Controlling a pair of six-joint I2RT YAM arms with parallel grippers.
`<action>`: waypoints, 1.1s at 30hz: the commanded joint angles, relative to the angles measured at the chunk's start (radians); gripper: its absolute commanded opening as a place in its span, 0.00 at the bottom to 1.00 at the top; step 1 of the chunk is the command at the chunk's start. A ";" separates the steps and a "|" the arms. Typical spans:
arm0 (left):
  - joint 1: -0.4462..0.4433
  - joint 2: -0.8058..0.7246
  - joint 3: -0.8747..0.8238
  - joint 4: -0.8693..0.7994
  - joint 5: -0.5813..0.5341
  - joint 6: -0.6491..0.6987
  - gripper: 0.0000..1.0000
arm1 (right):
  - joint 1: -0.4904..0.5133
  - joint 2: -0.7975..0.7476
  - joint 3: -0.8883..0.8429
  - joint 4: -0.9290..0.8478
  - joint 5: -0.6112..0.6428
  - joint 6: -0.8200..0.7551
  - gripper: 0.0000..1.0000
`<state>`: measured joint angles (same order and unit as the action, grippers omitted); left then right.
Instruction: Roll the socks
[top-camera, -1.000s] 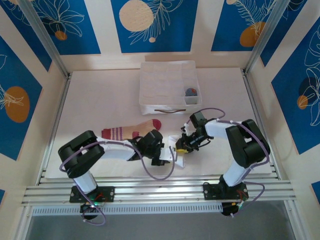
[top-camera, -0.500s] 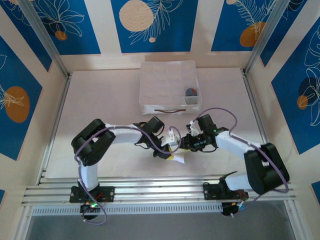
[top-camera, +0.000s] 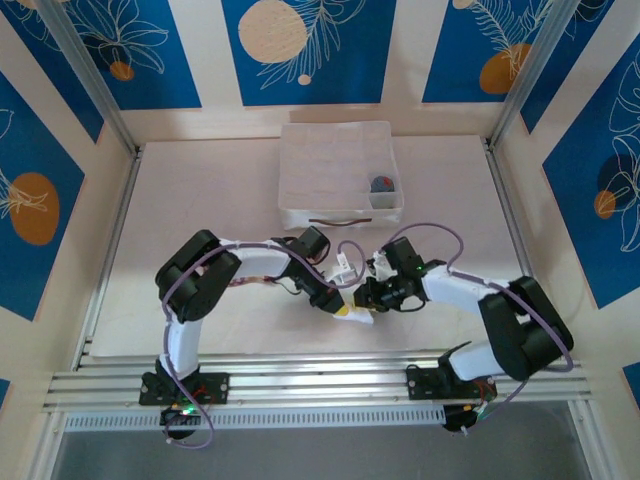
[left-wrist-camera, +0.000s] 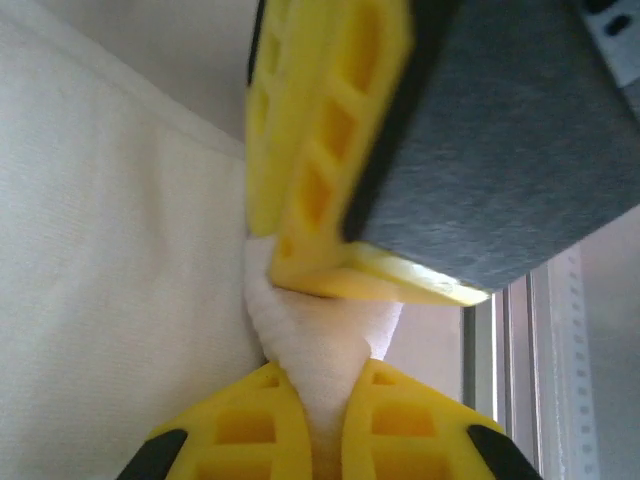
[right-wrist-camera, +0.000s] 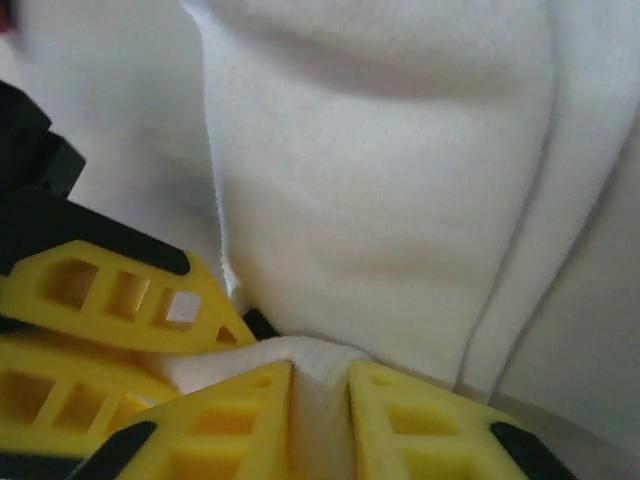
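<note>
A white sock (top-camera: 358, 318) lies bunched on the table in front of the box, pinched from both sides. My left gripper (top-camera: 340, 306) is shut on a fold of its white fabric (left-wrist-camera: 325, 330), which wedges between the yellow fingers (left-wrist-camera: 250, 420). My right gripper (top-camera: 364, 297) is shut on another fold of the white sock (right-wrist-camera: 320, 365), and its yellow finger and grey body hang close above the left one. A grey sock with orange ends (top-camera: 382, 184) sits rolled in a compartment of the box. The left arm stretches across the spot left of the grippers.
The white fabric compartment box (top-camera: 330, 170) stands at the back middle, its handle side facing the grippers. The aluminium rail (top-camera: 320, 380) runs along the near edge. Both forearms cross low over the table's front middle, tips almost touching.
The left arm swung right and now covers the tan sock that lay in the open. Both grippers stayed together at the white sock, and the right jaws opened, then closed on it.
</note>
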<state>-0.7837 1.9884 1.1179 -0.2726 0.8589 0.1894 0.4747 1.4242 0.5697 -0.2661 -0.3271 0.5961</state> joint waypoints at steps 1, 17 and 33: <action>0.009 0.004 -0.059 -0.035 -0.154 0.024 0.17 | 0.026 0.101 0.045 -0.132 0.099 0.014 0.15; -0.082 -0.541 -0.524 0.579 -0.440 0.428 0.38 | 0.089 0.252 0.189 -0.267 0.180 -0.023 0.07; -0.311 -0.388 -0.538 0.729 -0.792 0.598 0.41 | 0.097 0.274 0.205 -0.279 0.158 -0.025 0.05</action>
<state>-1.0718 1.5658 0.5423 0.4347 0.1131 0.7521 0.5571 1.6402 0.8120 -0.4717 -0.2726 0.5858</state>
